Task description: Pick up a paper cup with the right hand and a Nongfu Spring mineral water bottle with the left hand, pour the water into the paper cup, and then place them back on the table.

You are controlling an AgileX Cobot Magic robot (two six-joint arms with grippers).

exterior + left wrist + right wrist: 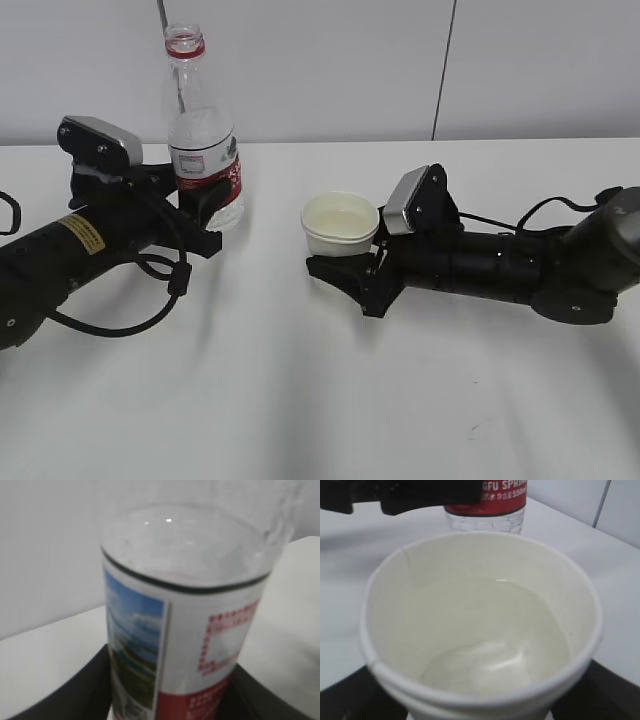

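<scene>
The Nongfu Spring bottle (205,150) is held upright and uncapped above the back left of the table (300,380). My left gripper (200,215) is shut on its labelled lower half. In the left wrist view the bottle (185,605) fills the frame between the black fingers (75,690). The paper cup (340,222) is upright above the table's middle, with water (342,212) in it. My right gripper (345,262) is shut on the cup's lower part. In the right wrist view the cup (480,560) holds clear water (485,645). The bottle's base (485,515) is behind it.
A white wall with a dark vertical seam (443,70) runs behind the table. A black cable (130,325) loops under the left arm. The left gripper's finger (410,495) shows at the top of the right wrist view.
</scene>
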